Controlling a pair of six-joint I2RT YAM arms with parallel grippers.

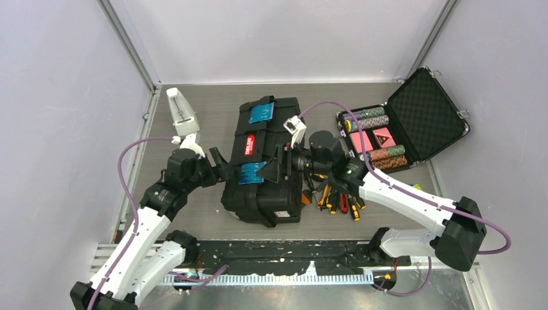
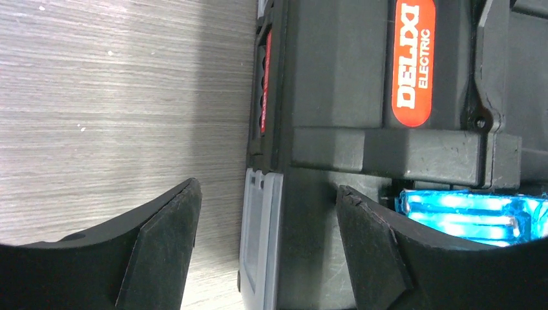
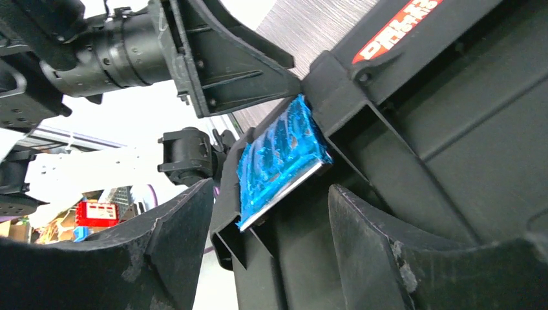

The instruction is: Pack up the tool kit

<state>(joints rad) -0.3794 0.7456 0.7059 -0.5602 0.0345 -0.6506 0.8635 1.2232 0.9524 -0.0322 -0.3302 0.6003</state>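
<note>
Black toolbox (image 1: 262, 197) with screwdrivers (image 1: 336, 199) heaped just beside.

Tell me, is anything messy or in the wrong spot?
Yes. The screwdrivers lie in a jumbled heap on the table, right beside the black toolbox instead of inside it. The toolbox also sits slanted, not lined up with the table's edges.

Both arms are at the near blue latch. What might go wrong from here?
The left gripper and right gripper face each other across the near blue latch of the large black plastic toolbox; they may collide. Outside it lie yellow-and-black screwdrivers; latching now would leave them unpacked.
</note>
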